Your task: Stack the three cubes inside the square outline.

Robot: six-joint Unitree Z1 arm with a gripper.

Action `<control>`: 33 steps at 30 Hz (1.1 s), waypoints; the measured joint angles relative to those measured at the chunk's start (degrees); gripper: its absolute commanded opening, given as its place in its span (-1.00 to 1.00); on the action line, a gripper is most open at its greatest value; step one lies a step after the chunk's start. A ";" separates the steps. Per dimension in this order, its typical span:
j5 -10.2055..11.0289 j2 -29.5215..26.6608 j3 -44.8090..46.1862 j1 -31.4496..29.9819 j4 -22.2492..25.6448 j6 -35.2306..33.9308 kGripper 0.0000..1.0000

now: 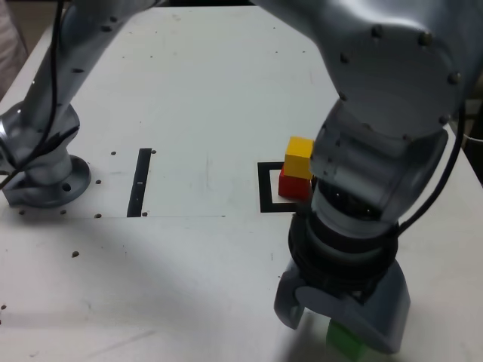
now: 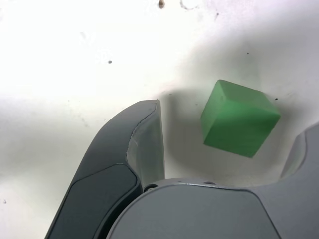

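Note:
In the exterior view a yellow cube point(image 1: 299, 157) sits on a red cube point(image 1: 293, 185), and both stand inside the black square outline point(image 1: 266, 188), whose right part is hidden by my arm. The green cube point(image 1: 346, 341) lies on the white table near the front edge, apart from the outline. My gripper point(image 1: 332, 328) is lowered over it and open. In the wrist view the green cube point(image 2: 239, 118) rests between the two fingers of the gripper point(image 2: 232, 122), with gaps showing on both sides. It is turned at an angle to the jaws.
A narrow black strip point(image 1: 140, 181) lies on the table at the exterior view's left. The arm's base point(image 1: 45, 170) is bolted down further left. The arm's large silver body point(image 1: 377, 113) hangs over the right side, beside the stack.

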 measured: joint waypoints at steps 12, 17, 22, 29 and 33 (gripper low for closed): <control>0.01 3.06 -4.28 0.43 0.22 3.53 0.63; -0.27 3.97 -4.29 1.19 0.67 4.23 0.47; -0.69 4.65 -4.89 1.32 0.54 5.37 0.34; -1.11 4.65 -6.17 1.40 0.25 6.52 0.08; -1.11 4.65 -6.11 1.54 0.25 6.55 -0.02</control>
